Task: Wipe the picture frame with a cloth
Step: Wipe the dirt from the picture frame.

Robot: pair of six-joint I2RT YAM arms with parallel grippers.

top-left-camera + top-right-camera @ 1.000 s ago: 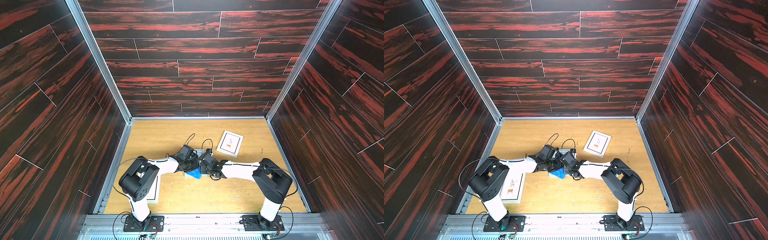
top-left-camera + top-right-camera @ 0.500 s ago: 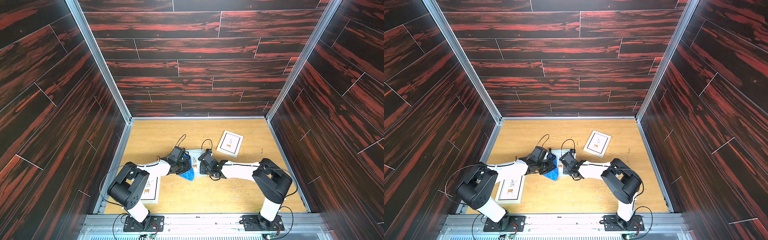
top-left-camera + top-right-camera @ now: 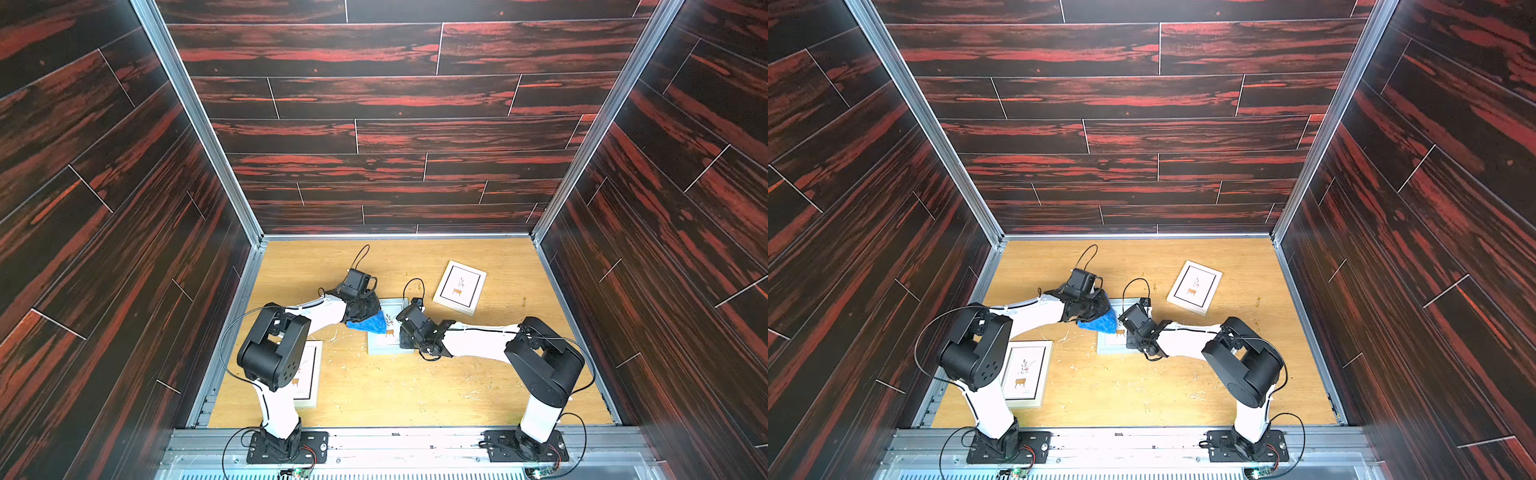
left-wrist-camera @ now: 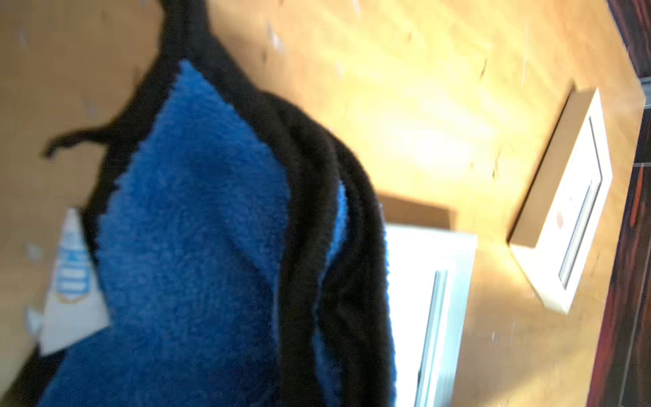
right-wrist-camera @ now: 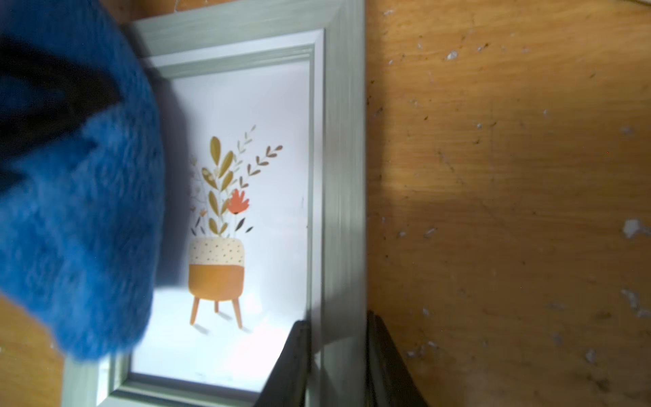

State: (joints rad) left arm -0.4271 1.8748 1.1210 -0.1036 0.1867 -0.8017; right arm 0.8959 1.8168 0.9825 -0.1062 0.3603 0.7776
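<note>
- Left gripper (image 3: 366,311): clamped shut on the blue microfibre cloth (image 3: 370,325), which lies over the frame's left edge, farther left than a second ago.
- Right gripper (image 5: 336,327): pinches the grey-green picture frame (image 5: 338,141) rail, unchanged.
- Cloth tag (image 4: 72,282): print blurred, unreadable.

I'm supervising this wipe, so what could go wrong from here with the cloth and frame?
The right gripper pinches only one side rail of the grey-green frame, so a wiping push might pivot it. The cloth hangs bunched from the left gripper, so it may wipe only a narrow strip.
</note>
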